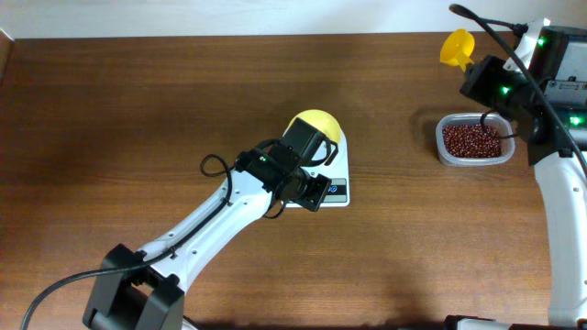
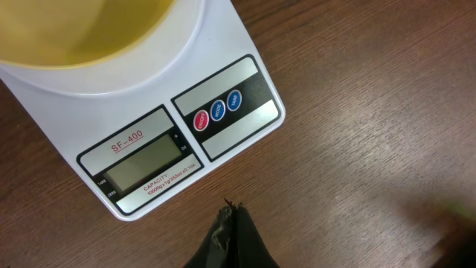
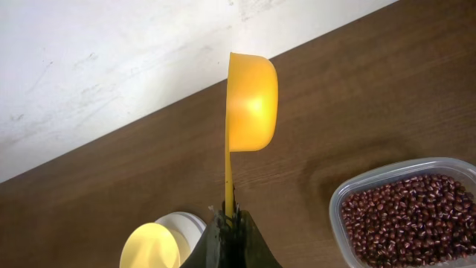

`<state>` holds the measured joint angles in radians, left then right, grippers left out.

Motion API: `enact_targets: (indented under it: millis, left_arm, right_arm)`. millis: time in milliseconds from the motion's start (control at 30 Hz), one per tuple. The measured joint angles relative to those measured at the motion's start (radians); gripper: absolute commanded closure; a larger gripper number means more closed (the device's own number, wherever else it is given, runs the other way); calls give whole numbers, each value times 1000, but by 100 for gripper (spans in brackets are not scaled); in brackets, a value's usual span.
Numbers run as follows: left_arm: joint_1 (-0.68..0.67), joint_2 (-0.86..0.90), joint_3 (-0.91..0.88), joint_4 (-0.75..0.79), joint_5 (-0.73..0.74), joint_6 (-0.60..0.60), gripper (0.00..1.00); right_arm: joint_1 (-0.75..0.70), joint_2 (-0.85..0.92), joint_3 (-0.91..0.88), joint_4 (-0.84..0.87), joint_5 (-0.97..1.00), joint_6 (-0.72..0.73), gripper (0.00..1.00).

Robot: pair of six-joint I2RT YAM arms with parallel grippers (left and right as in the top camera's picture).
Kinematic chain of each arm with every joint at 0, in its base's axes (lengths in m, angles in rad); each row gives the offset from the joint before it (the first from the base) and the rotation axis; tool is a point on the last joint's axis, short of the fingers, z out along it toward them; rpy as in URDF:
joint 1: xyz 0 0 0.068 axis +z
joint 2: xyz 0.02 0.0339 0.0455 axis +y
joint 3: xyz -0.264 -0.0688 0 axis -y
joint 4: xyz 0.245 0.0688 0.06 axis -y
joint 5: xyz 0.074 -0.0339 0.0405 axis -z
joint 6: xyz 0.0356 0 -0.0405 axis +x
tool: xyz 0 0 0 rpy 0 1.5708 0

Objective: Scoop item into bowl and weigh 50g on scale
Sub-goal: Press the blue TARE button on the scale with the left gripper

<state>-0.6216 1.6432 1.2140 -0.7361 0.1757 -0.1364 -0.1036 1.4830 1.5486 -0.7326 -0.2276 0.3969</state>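
- Beans [image 1: 472, 140] and all the rest laid out on one brown wooden table [image 1: 138, 101]. Stock at far right of the overhead frame and weighing spot at centre, well apart, presumably one side per arm.
- Left arm [image 1: 211, 215] reaching from lower left up to centre frame. Left gripper [image 2: 230, 214] pinched shut on nothing, tips just off the front edge of the scale [image 2: 126, 97], near the display [image 2: 145, 167]. Possibly poised as a poking tip for a button, or simply parked out of the pouring path.
- Right arm [image 1: 559, 183] along the right edge. Right gripper [image 3: 229, 219] clamped tight on the handle of the scoop [image 3: 251, 104], raised at upper right behind the clear container [image 3: 338, 201], probably in readiness for a downward dip.
- White scale flat at centre frame, with display and red and blue buttons [image 2: 217, 110] left uncovered for reading. No digits legible.
- Clear container open-topped, holding every bean in view as a loose heap, close to the scooping arm for short trips.
- Pale yellow bowl [image 1: 316, 124] resting on the scale's platform toward the back, apparently for live weighing during pouring. No beans in the part shown.
- Brighter yellow scoop with handle upright in the right wrist view, cup at top. No beans visible in it.
- By the look of it, filling not yet begun.
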Motion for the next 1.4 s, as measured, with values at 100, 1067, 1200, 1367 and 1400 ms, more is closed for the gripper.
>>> enact_targets:
  millis: [100, 1067, 1200, 1367, 1400]
  left_arm:
    - [0, 0, 0, 0, 0, 0, 100]
    - [0, 0, 0, 32, 0, 0, 100]
    - [0, 38, 0, 46, 3, -34, 100]
    - [0, 106, 0, 45, 4, -48, 100]
    - [-3, 122, 0, 46, 0, -48, 100]
  right_arm:
    - [0, 0, 0, 0, 0, 0, 96]
    - [0, 0, 0, 0, 0, 0, 96]
    - [0, 0, 0, 0, 0, 0, 96]
    - [0, 0, 0, 0, 0, 0, 96]
    - [0, 0, 0, 0, 0, 0, 96]
